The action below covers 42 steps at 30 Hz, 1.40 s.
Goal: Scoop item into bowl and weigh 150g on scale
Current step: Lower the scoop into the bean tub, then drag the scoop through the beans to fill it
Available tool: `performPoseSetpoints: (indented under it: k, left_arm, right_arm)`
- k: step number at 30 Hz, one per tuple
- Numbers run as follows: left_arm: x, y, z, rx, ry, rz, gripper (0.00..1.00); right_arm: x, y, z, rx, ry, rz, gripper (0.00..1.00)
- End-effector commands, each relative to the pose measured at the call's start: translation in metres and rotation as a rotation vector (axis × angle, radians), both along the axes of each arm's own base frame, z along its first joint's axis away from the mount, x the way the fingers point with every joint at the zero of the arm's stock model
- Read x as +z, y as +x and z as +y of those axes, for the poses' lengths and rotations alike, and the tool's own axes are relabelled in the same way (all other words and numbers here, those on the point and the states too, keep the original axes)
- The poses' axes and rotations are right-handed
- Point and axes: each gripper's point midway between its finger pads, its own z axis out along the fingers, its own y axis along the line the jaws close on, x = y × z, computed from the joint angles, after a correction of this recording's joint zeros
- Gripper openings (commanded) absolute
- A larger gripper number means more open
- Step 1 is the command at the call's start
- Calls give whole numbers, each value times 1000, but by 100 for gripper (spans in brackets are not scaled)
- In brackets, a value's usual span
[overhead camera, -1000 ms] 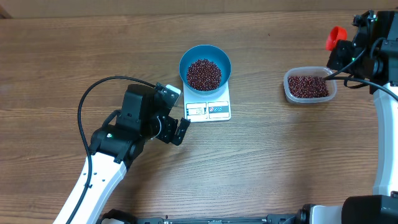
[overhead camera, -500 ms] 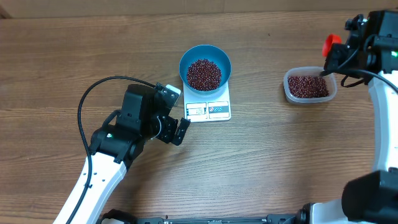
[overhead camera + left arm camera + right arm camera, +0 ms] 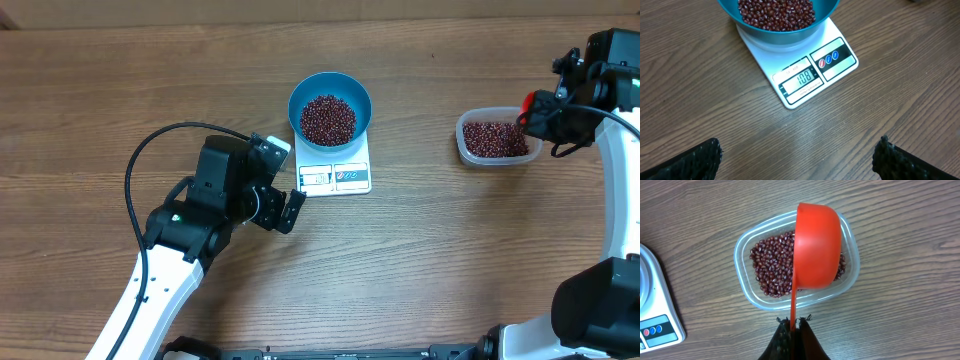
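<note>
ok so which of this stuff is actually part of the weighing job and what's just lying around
In the job: beans, blue bowl, scale, clear tub, red scoop held in the right gripper.
Just there: black cable on the left arm; left gripper, open and empty.

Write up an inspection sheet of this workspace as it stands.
Surface: wooden table, no spills seen.
Job's things: blue bowl sits on the scale and holds beans; the display reads 108; a clear tub to the right holds more beans.
Clutter: nothing seen.
Grippers: left gripper open and empty, facing the scale; right gripper shut on the handle of the red scoop, which is over the tub.
Cables: black cable loops from the left arm.
Surroundings: nothing seen.
</note>
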Motion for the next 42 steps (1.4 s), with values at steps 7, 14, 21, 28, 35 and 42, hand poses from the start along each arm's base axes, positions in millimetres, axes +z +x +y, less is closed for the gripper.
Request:
performPoseSetpoints:
  k: [7, 14, 21, 28, 35, 42]
  left_arm:
    - [-2, 0, 2, -11, 15, -8, 99]
    - [-2, 0, 2, -10, 15, -8, 99]
    - [-2, 0, 2, -11, 15, -8, 100]
    - [-2, 0, 2, -10, 15, -8, 100]
    - [-2, 0, 2, -11, 15, -8, 100]
    - [-2, 0, 2, -10, 15, -8, 100]
  right_arm:
    - [-23, 2, -2, 28, -8, 39, 4]
    - [-47, 1, -1, 29, -4, 51, 4]
    - [-73, 3, -2, 28, -9, 33, 4]
    - [-95, 4, -2, 28, -13, 16, 4]
    - [-107, 1, 1, 35, 1, 17, 4]
    - [-105, 4, 14, 61, 72, -3, 4]
